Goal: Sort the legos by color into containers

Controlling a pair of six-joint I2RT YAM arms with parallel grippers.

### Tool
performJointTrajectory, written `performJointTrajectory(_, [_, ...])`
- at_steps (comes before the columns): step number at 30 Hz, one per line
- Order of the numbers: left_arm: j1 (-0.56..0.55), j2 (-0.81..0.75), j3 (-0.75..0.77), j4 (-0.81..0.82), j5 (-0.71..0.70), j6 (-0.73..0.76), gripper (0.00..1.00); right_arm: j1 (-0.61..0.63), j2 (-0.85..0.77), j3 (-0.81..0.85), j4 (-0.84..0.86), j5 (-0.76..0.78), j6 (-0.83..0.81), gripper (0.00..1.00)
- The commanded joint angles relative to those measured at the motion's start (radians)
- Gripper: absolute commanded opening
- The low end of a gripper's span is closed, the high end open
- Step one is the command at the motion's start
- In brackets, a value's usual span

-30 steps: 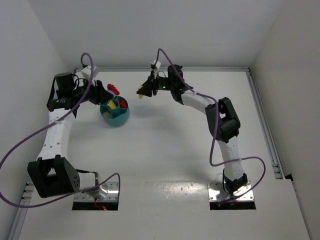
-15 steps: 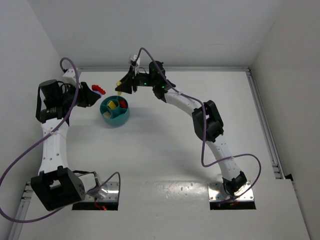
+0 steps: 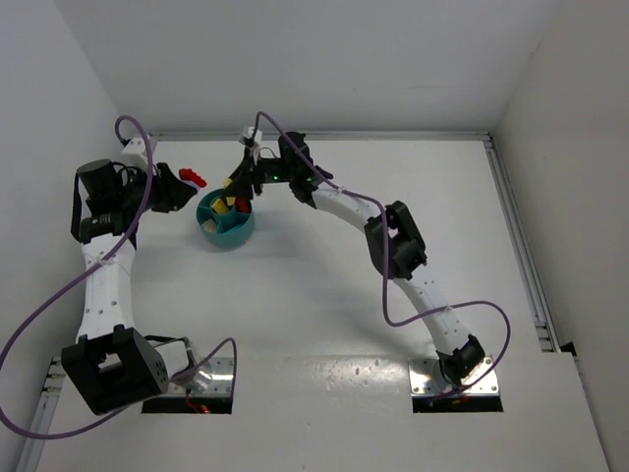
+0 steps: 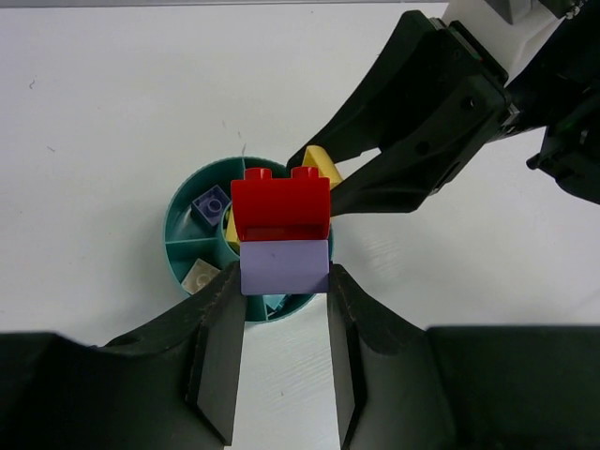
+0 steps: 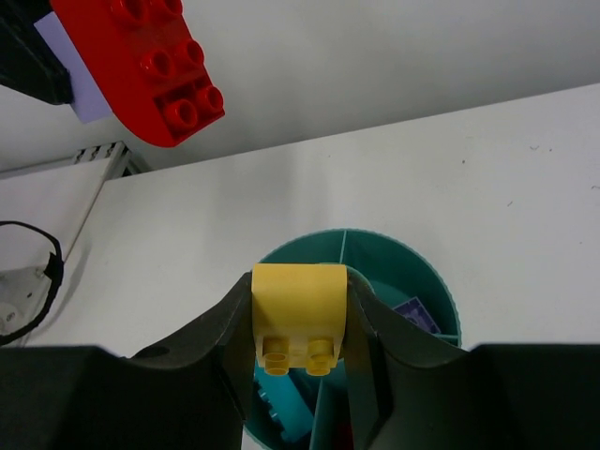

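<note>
Two joined bricks, a red brick (image 4: 281, 202) stuck to a lilac brick (image 4: 284, 265), are clamped in our left claw (image 4: 281, 281). It hangs above the table (image 4: 112, 112) just left of the teal bowl (image 3: 228, 234), and we judge it best held back, since the pair mixes colours and the space over the bowl is taken. Over that bowl our right claw (image 5: 300, 323) pinches a yellow brick (image 5: 298, 295), so we should centre it over the compartment showing yellow, clear of the dividers, before parting the fingers.
</note>
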Motion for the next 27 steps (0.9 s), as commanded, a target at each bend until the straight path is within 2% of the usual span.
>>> performJointTrajectory(1, [0.020,-0.022,-0.011,0.036,0.003,-0.013,0.07,0.015,0.011,0.072,0.037,0.005,-0.029,0.00])
performJointTrajectory(21, [0.030,-0.034,-0.021,0.036,-0.034,-0.032,0.07,0.024,0.088,0.109,0.081,0.067,-0.020,0.00])
performJointTrajectory(24, [0.030,-0.046,-0.039,0.036,-0.034,-0.032,0.07,0.024,0.097,0.109,0.072,0.067,-0.020,0.07])
performJointTrajectory(25, [0.030,-0.046,-0.039,0.036,-0.034,-0.032,0.07,0.024,0.097,0.109,0.072,0.067,-0.030,0.19])
performJointTrajectory(27, [0.030,-0.046,-0.039,0.036,-0.034,-0.032,0.07,0.024,0.097,0.109,0.063,0.054,-0.030,0.30])
